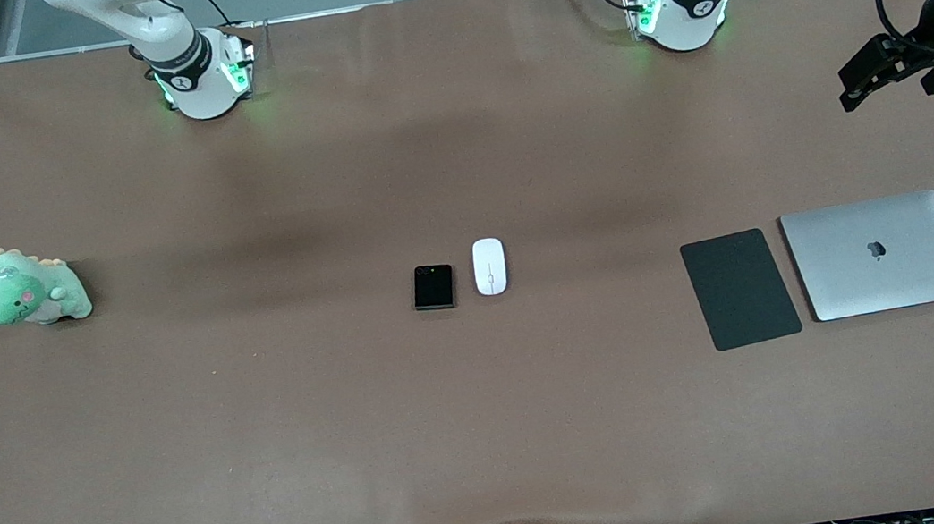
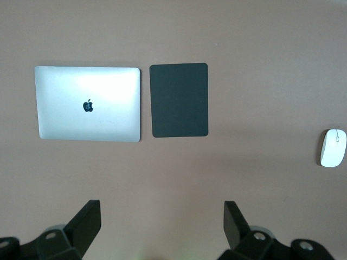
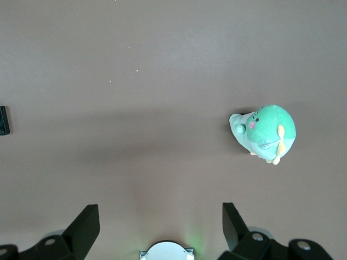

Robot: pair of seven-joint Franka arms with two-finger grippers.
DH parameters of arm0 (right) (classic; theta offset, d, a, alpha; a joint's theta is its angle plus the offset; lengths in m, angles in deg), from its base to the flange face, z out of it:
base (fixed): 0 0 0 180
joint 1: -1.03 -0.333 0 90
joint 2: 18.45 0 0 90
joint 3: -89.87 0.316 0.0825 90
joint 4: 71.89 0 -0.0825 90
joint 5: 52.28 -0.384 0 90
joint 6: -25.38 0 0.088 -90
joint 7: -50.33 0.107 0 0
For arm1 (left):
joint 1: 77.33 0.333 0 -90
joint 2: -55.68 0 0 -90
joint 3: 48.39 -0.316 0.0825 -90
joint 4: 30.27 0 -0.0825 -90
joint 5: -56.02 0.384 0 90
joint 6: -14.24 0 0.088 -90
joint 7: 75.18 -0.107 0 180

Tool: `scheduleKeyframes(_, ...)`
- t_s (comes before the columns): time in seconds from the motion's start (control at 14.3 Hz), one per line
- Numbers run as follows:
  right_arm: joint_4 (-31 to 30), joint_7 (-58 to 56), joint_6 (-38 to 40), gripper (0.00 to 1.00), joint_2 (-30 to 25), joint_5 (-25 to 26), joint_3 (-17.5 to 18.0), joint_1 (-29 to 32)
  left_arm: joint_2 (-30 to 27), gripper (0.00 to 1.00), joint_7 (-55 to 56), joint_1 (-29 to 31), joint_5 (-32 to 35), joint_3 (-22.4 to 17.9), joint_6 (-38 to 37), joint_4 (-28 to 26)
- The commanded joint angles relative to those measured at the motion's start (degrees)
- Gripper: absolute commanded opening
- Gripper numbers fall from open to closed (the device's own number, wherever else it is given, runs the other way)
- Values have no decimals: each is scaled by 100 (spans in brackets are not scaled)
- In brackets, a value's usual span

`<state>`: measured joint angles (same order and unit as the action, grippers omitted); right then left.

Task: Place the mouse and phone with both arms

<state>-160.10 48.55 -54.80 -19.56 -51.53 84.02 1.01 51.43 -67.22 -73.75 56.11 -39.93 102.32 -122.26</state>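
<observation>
Nothing picked up yet. Near the middle of the table: the mouse, white and shiny, and the phone, black and small. On the front view's clock face, phone at nine o'clock of the mouse, just beside it, not touching.

Left gripper: fingers spread wide, holding nothing, up over the left arm's end of the table, at about two o'clock from the mouse. Right gripper: also spread wide, holding nothing, up over the right arm's end, at about ten o'clock from the phone.

Also there: a dark grey mat between three and four o'clock from the mouse, a shut silver laptop just beside the mat at its three o'clock, and a green plush dinosaur at nine o'clock from the phone, well apart.

Step in hand, as a guess: reach in and grab, left gripper for the mouse, right gripper for the phone. To do it well:
- Come straight down over each thing, fingers wide.
- Pinch the mouse across its narrow middle. Smooth plastic, likely to slip, so squeeze gently but firmly.
- Pinch the phone by its thin edges, low to the table.
- Mind the small gap between the two, so as not to bump the arms or knock the other thing.

Writing: none to read. Only an apple logo on the laptop lid.
</observation>
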Motion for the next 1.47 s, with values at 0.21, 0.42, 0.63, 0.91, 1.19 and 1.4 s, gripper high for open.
scheduleKeyframes(0.21, 58, -33, -41, 100, -48, 65, 23, -156, 98, 100, -75, 29, 61, 24, -133, 216)
scheduleKeyframes(0.42, 110, 3, -41, 100, -48, 92, 23, -244, 450, 100, 22, -42, 52, 51, -124, 506)
scheduleKeyframes(0.63, 119, 11, -41, 100, -48, 109, 23, -350, 774, 100, 276, -103, 26, 401, -89, 507)
scheduleKeyframes(0.91, 119, 11, -41, 100, -48, 118, 23, -402, 1267, 100, 1268, -427, 26, 929, 200, 498)
scheduleKeyframes(1.19, 111, -23, -15, 100, -48, 127, 23, -376, 2004, 100, 2602, -1280, 17, 1009, 919, 454)
scheduleKeyframes(1.4, 119, 11, -41, 100, -48, 136, 23, -420, 2479, 100, 3141, -1834, 78, 1018, 1579, 445)
